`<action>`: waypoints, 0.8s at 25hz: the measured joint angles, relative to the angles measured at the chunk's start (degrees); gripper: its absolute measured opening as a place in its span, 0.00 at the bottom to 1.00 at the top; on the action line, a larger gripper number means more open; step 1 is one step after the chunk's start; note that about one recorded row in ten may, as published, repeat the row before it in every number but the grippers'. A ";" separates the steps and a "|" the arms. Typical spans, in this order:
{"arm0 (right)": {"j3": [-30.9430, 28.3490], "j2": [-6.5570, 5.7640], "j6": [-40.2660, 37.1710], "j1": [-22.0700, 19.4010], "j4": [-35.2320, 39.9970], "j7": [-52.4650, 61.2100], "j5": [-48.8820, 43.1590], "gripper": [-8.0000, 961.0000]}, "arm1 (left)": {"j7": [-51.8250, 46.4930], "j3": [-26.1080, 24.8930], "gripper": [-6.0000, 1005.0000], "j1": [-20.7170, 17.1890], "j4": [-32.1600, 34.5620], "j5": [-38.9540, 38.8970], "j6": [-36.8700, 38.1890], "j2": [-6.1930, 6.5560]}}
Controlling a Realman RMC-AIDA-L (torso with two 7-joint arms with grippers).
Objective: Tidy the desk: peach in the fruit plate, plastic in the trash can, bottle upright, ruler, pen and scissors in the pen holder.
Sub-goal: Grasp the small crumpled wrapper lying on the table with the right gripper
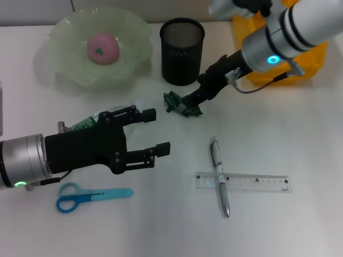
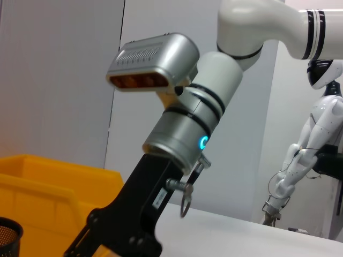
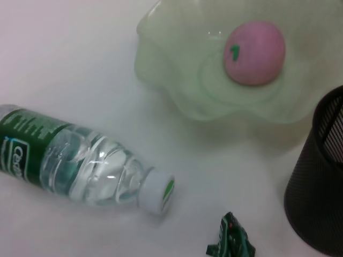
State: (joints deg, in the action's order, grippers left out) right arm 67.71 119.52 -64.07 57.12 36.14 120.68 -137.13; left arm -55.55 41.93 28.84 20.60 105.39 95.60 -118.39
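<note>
Head view: right gripper (image 1: 188,100) jaws down at green plastic (image 1: 181,104), closure unclear; left gripper (image 1: 155,131) jaws wide apart, empty.

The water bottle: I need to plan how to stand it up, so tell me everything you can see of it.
The water bottle lies on its side on the white table, not yet upright. It is clear plastic with water inside, a green label round its body and a white cap with a green mark. Its cap end points toward the crumpled green plastic. In the head view the left gripper, fingers open, hides most of it. Nothing grips it.
</note>
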 joint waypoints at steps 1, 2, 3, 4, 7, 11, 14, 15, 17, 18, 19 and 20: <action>0.69 0.02 1.32 0.03 -0.76 -0.75 1.33 0.79 | 0.00 0.00 0.75 -0.02 0.00 0.00 0.07 0.00; 2.31 0.06 3.42 0.06 -2.06 -1.86 3.76 0.79 | -0.03 0.00 0.75 -0.06 0.01 0.00 0.14 0.00; 2.31 0.06 3.42 0.06 -2.06 -1.86 3.76 0.79 | -0.03 0.00 0.75 -0.06 0.01 0.00 0.14 0.00; 3.50 0.07 4.53 0.13 -2.82 -2.30 5.06 0.79 | -0.05 0.00 0.75 -0.06 0.06 0.00 0.17 0.00; 6.83 0.23 7.09 0.37 -4.17 -2.93 6.90 0.79 | -0.17 0.00 0.75 -0.09 0.19 0.00 0.32 0.00; 10.12 0.27 9.29 0.70 -5.78 -3.95 10.18 0.79 | -0.18 0.00 0.74 -0.10 0.26 -0.01 0.45 0.01; 12.64 0.32 11.38 1.00 -7.10 -4.27 11.68 0.79 | -0.18 0.00 0.74 -0.11 0.28 -0.01 0.63 0.06; 14.00 0.35 12.81 1.10 -7.85 -4.28 12.13 0.79 | -0.18 0.00 0.74 -0.11 0.28 -0.01 0.82 0.07; 15.64 0.36 14.21 1.15 -8.64 -4.29 13.33 0.79 | -0.18 -0.01 0.74 -0.10 0.28 -0.03 1.00 0.08; 15.64 0.36 14.21 1.15 -8.64 -4.29 13.33 0.79 | -0.18 -0.01 0.74 -0.10 0.28 -0.03 1.00 0.08; 16.69 0.36 14.96 1.16 -8.99 -4.29 14.29 0.79 | -0.17 0.00 0.74 -0.11 0.27 -0.04 1.04 0.08; 17.64 0.36 15.60 1.15 -9.27 -4.29 15.22 0.79 | -0.18 0.00 0.74 -0.11 0.26 -0.06 1.06 0.09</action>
State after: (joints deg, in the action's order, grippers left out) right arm 85.36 119.88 -48.48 58.28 26.88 116.39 -121.91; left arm -55.72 41.92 28.73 20.86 105.33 96.65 -118.30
